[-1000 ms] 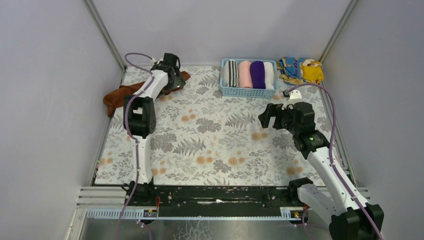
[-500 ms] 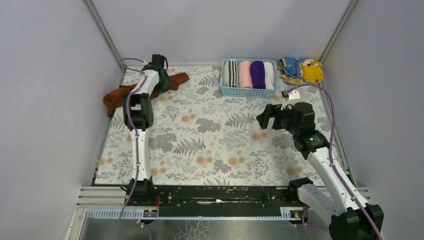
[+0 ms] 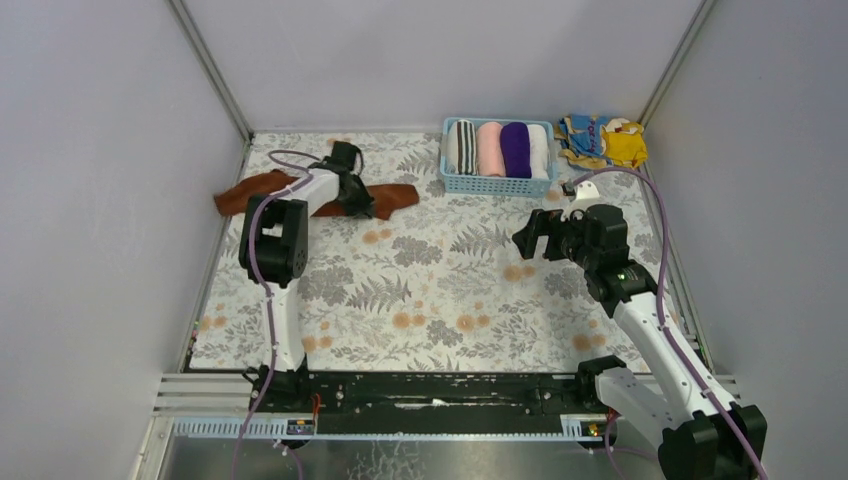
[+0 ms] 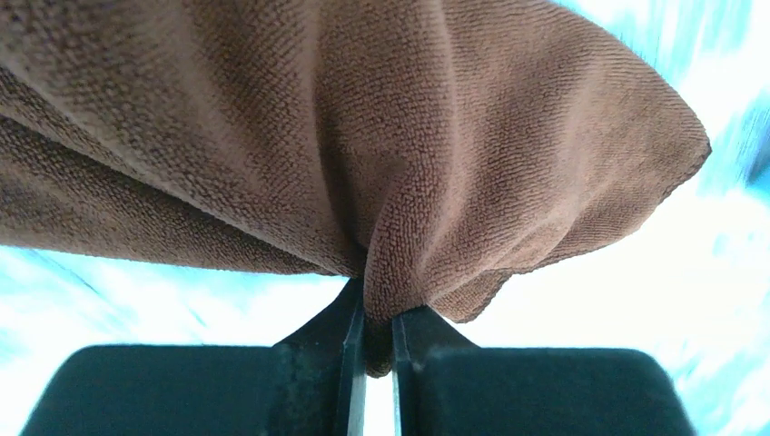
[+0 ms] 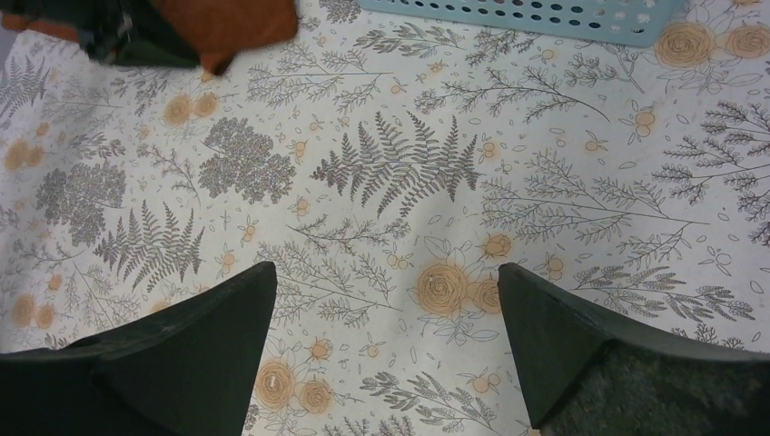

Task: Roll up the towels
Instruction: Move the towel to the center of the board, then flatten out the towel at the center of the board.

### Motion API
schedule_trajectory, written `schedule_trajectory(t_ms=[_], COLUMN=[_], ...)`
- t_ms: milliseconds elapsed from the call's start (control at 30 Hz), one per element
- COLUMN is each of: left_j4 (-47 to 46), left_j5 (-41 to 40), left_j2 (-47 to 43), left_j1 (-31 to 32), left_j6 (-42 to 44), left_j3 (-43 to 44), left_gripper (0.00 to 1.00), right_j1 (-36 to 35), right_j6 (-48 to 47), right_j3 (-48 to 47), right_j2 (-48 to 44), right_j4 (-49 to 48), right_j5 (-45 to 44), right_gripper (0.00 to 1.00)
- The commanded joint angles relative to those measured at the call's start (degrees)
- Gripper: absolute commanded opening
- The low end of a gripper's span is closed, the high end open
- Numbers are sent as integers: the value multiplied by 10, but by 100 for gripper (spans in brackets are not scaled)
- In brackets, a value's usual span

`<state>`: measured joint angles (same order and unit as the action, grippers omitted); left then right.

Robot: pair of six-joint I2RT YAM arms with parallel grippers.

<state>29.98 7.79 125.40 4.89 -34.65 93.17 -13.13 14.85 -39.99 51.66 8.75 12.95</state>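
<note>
Blue basket (image 3: 497, 185) beyond the spread right gripper (image 3: 531, 236), four rolled towels (image 3: 489, 148) inside, one purple towel (image 3: 515, 148), left gripper (image 4: 379, 313) pinching one rust-brown towel (image 4: 381, 127).

A blue basket (image 3: 497, 185) sits beside a yellow-and-blue patterned cloth (image 3: 603, 139).

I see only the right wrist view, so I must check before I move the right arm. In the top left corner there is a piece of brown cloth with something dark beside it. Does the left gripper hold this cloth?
Observer: Yes. The left gripper is shut on the rust-brown towel; a fold is pinched between its fingers.
Operator: How does the towel lie?
Observer: Seen from above, it is stretched in a long strip at the far left of the table, not rolled.
Operator: Where is the purple towel?
Observer: The purple towel is rolled and stands in the blue basket, between a pink roll and a white roll.
</note>
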Motion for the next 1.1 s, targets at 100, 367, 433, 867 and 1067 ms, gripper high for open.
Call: schedule_trajectory(t_ms=[100, 367, 433, 867, 1067], left_j4=[-67, -67, -65, 31, 34], left_j5=[5, -1, -10, -147, -153], left_j2=[-173, -185, -212, -328, -250], left_j1=[224, 437, 443, 266, 178], left_j6=[-135, -166, -168, -99, -69], left_j3=[-211, -121, -139, -248, -179], left_gripper=[0, 33, 43, 77, 81], right_j1=[-2, -2, -2, -2, -23], right_j6=[22, 31, 32, 45, 54], right_j3=[-21, -4, -5, -1, -39], right_j2=[-8, -34, -33, 107, 215], right_j4=[7, 49, 66, 32, -44], right_j5=[4, -22, -20, 118, 169], right_gripper=[97, 97, 97, 85, 83])
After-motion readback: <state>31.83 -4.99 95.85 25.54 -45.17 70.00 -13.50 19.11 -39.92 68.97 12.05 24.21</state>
